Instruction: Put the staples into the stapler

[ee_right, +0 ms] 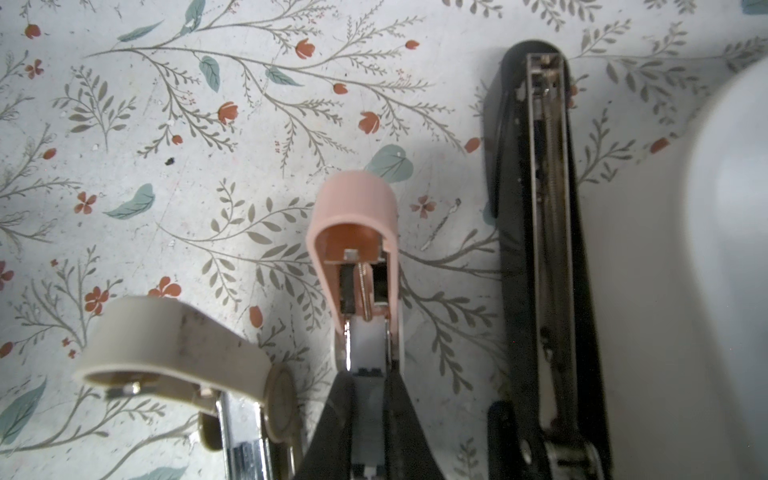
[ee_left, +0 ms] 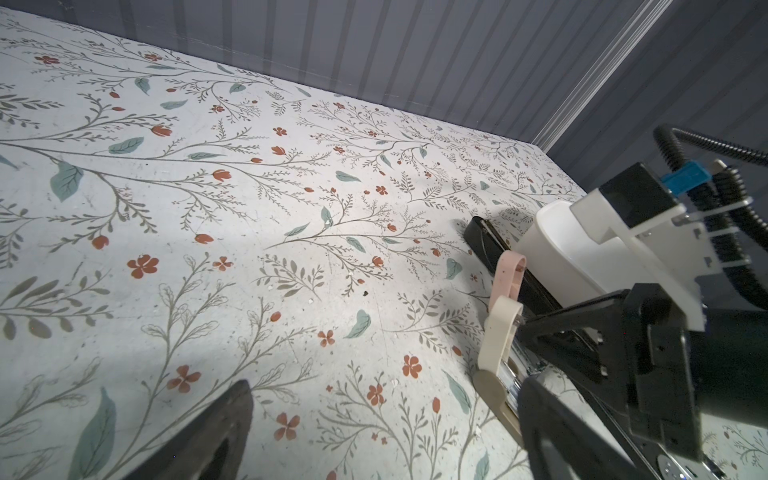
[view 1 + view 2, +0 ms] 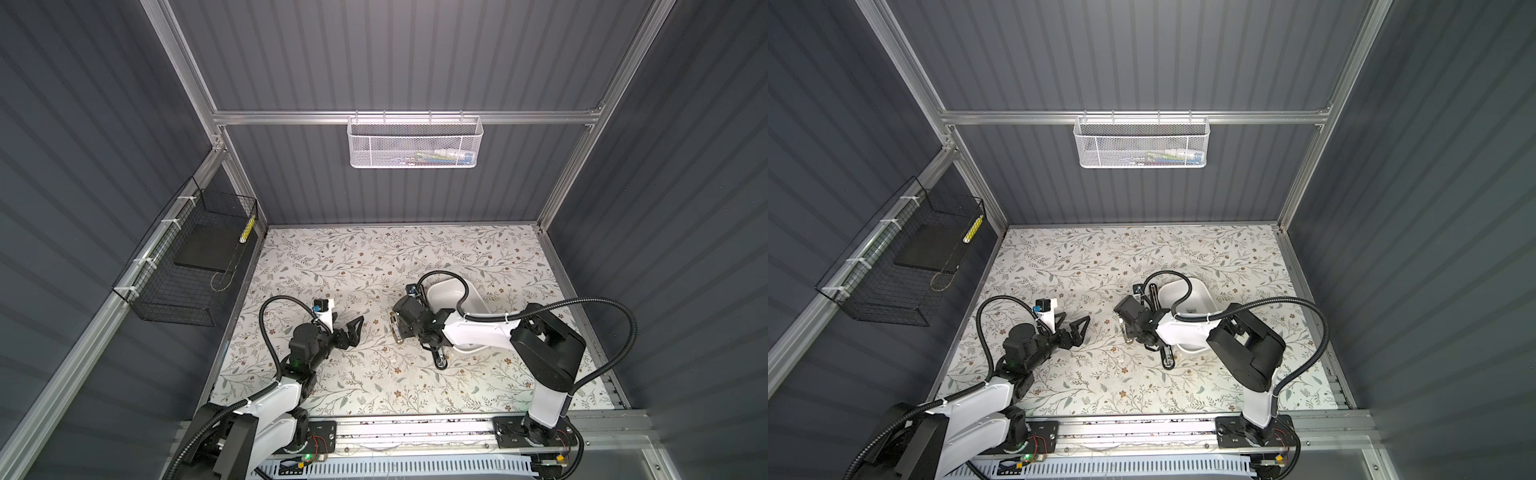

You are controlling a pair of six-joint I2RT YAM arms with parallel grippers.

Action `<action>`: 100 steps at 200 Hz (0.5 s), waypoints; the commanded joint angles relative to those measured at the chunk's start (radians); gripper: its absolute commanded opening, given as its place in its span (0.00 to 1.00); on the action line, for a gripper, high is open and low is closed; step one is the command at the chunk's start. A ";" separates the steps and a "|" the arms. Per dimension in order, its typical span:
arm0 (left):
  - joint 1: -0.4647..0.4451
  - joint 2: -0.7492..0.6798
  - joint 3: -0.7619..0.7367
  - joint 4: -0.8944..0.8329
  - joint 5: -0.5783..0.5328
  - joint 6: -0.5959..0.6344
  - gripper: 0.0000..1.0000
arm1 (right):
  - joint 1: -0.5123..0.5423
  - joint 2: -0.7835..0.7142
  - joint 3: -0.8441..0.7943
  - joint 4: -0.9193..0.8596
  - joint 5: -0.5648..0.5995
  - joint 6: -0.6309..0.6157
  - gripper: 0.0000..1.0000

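The black stapler (image 1: 544, 249) lies opened flat on the floral table beside a white bowl (image 3: 1206, 295), its metal channel facing up. My right gripper (image 1: 370, 370) is shut on the rear of a small pink stapler (image 1: 353, 216) whose lid is swung open. In both top views this gripper (image 3: 401, 328) points down left of the bowl. My left gripper (image 3: 349, 326) hovers open and empty over bare table further left, its fingers (image 2: 216, 432) wide apart. A small grey piece (image 3: 1192, 310) lies in the bowl; I cannot tell if it is the staples.
A beige stapler (image 1: 174, 353) with its lid raised sits close beside the pink one. A thin loose metal sliver (image 1: 440, 226) lies on the table between the pink and black staplers. A black wire basket (image 3: 187, 266) hangs on the left wall, a white mesh basket (image 3: 415, 143) on the back wall.
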 commanded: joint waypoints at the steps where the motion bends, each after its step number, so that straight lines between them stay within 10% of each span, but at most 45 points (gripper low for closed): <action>1: -0.007 0.005 0.018 0.023 0.013 0.000 0.99 | 0.003 0.027 0.003 -0.022 0.000 0.022 0.00; 100: -0.008 0.008 0.019 0.023 0.013 -0.001 0.99 | 0.005 0.000 -0.029 -0.022 0.007 0.033 0.00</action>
